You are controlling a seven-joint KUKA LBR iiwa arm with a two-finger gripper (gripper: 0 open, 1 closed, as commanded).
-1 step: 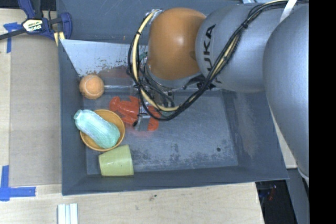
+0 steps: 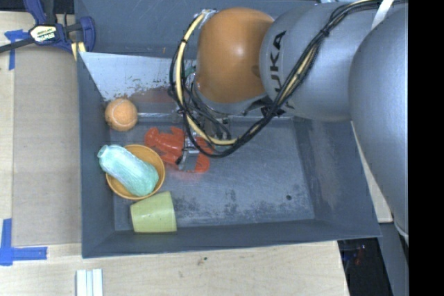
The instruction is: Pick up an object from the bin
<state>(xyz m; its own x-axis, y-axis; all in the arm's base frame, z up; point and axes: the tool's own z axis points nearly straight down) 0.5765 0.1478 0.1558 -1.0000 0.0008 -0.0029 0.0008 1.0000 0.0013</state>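
Though parked low over the red-orange plastic piece [image 2: 161, 140] at left-middle of the grey bin [image 2: 277, 177], cannot tell opening of the jaws, nor any hold on it: hidden under orange wrist cover [image 2: 232, 55] and cable loops [image 2: 179, 73]. Looks like the approach or grasp step, with no lift yet.

Likely target: that red-orange piece, flat on the bin floor, partly left of the wrist tip, partly poking out at its lower right.

Neighbours:
- orange ball [image 2: 121, 114] up-left, near but apart
- yellow bowl [image 2: 154, 157] just beside on the left, holding a pale mint puffy lump [image 2: 127, 170]
- yellow-green cup [image 2: 154, 213] on its side, just below the bowl

Risks, as judgement:
- Irregular shape, so could catch one edge only and drop on lift.
- Could shove the piece into the bowl rim and tip the bowl.
- Could set the ball rolling with a sideways nudge.
- Possible snag of the piece on the hanging cables.

Worth confirming grip before raising.
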